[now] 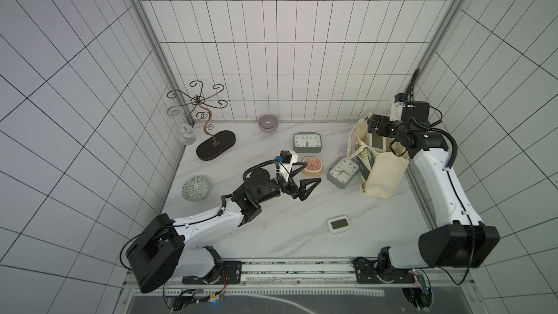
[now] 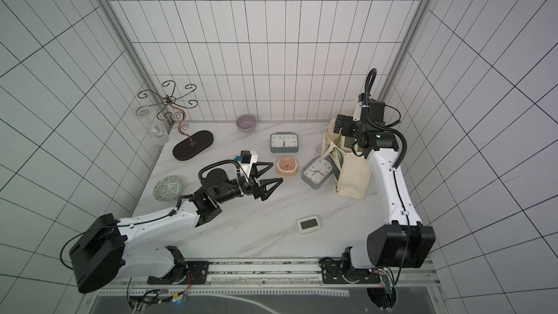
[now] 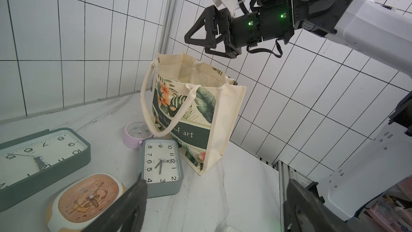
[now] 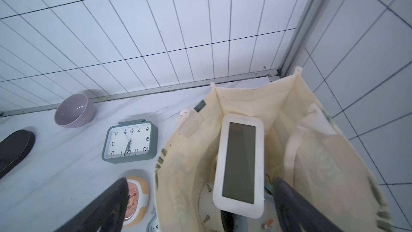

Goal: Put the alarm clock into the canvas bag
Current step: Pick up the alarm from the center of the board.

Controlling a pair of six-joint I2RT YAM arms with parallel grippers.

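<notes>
The alarm clock (image 4: 239, 164), a white slab with a dark screen, is seen lying inside the canvas bag (image 3: 229, 117), which stands upright with its mouth open. The right gripper (image 3: 196, 45) is held just above that mouth, jaws apart and empty, as suits a drop. The left gripper (image 2: 277, 172) is likewise spread and holds nothing, kept clear beside an orange clock (image 1: 312, 166)

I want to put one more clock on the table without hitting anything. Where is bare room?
Widest bare patch: the table's front middle, between the left arm and the small white clock. Another lies between that clock and the bag. Crowded: beside the bag, the grey clock, pink clock, orange clock and green clock cluster.
</notes>
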